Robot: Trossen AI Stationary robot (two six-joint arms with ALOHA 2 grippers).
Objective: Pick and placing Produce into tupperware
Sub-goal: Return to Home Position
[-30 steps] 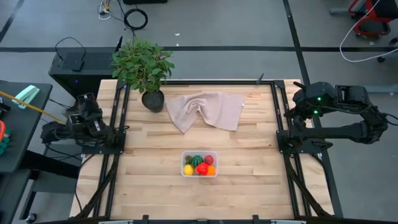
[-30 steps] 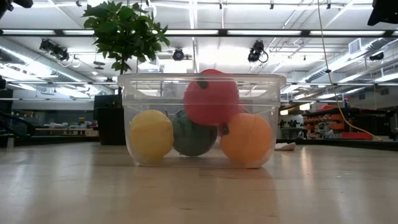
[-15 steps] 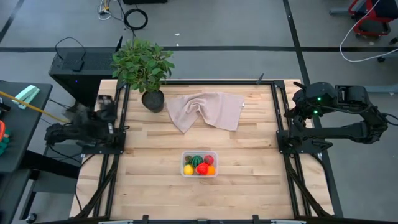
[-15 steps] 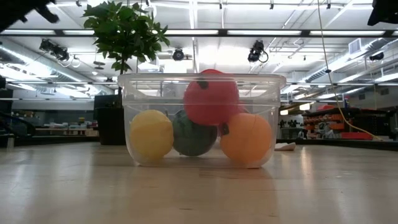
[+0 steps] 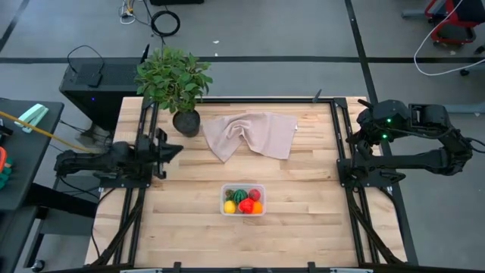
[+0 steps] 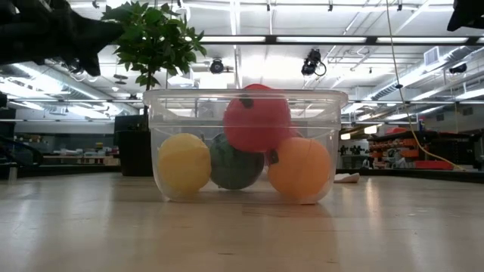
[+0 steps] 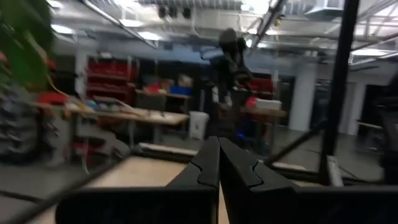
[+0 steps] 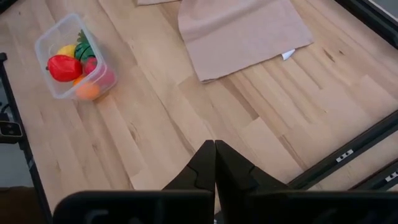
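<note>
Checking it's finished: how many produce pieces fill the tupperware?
6, all in the tupperware: yellow piece, two green pieces, orange piece, red piece on top, second red piece behind it.

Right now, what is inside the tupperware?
Six produce pieces in the tupperware: yellow, dark green and orange at the bottom, one red resting on top. The second red and a second green show from above; the low view mostly hides them behind the others.
</note>
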